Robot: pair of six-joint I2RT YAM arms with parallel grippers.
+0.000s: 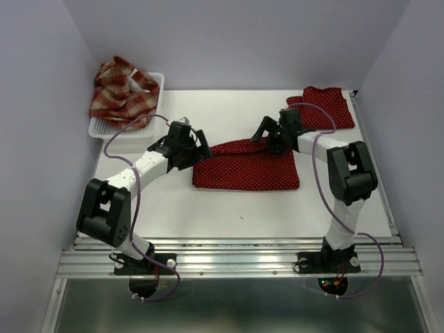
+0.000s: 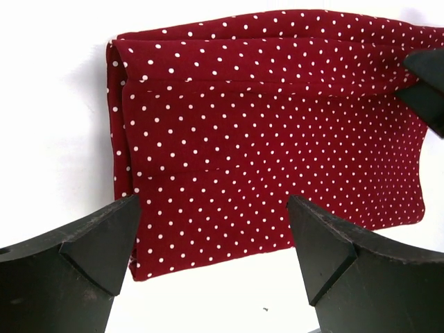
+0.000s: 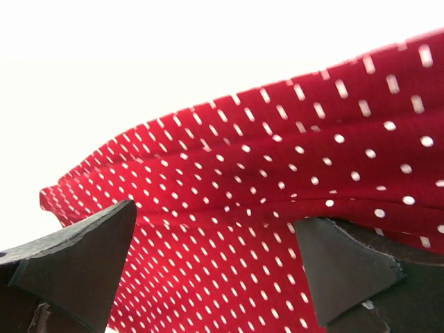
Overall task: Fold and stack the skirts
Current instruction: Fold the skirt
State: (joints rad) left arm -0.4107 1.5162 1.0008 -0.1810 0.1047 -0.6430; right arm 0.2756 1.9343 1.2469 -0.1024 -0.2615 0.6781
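Cloth in play is the dark red polka-dot skirt (image 1: 246,168), lying flat in the middle of the bench (image 1: 229,222) with its long axis running left to right across the frame. The left gripper (image 1: 196,149) hovers at the skirt's left short end, its jaws spread wide and holding nothing. In its wrist view the doubled left edge of the cloth sits just beyond the fingertips. The right gripper (image 1: 264,137) is at the upper long edge of the same skirt, right of centre. Its jaws are also wide apart and empty, and whether they touch the cloth I cannot tell. Each arm is nearest to one end, so the next fold probably means carrying one short end across toward the other. A second polka-dot skirt (image 1: 324,105) lies folded at the upper right of the bench, well apart. The plaid skirt (image 1: 121,94) is heaped, unfolded, in the white basket (image 1: 101,127) at the upper left.
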